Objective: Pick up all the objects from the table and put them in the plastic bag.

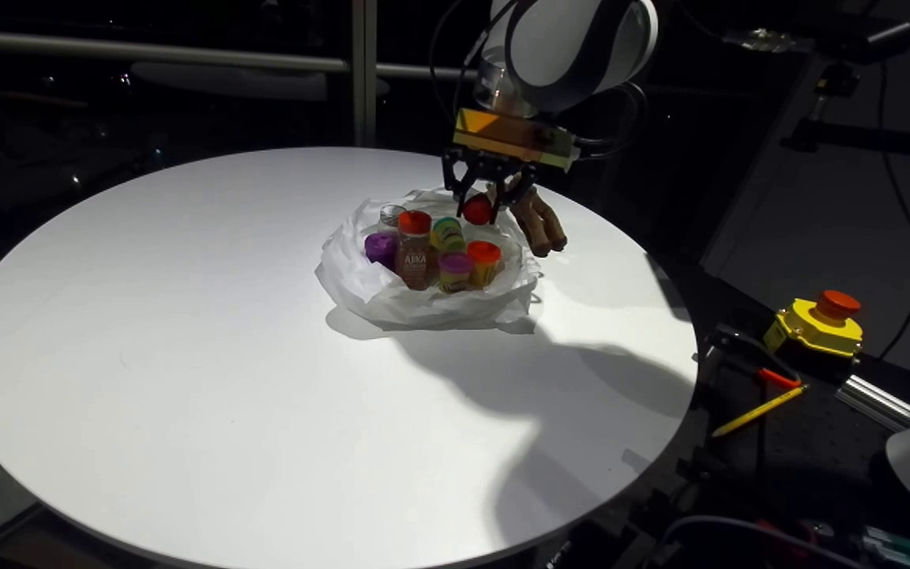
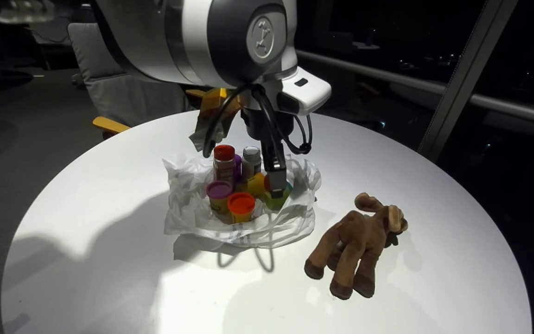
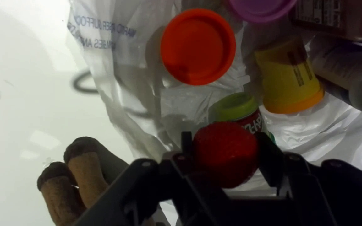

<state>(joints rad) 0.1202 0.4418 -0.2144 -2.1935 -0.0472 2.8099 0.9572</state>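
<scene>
While the gripper (image 1: 477, 212) pinched a red ball (image 3: 226, 153) over the plastic bag (image 1: 380, 308), brown plush toy (image 2: 362, 234) outside, near it, a high release risked a bounce off the tilted teal-lidded Play-Doh tub (image 1: 448, 235) and out.

Brown toy (image 2: 362, 235) beside plastic bag (image 2: 297, 217)

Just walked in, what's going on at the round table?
A white robot arm holds a round red object between its jaws, over the open, translucent white plastic bag. Already inside: colourful lidded plastic tubs, a red-capped brown bottle and a white-capped clear bottle. The brown plush toy lies outside the bag, on the round white table.
</scene>
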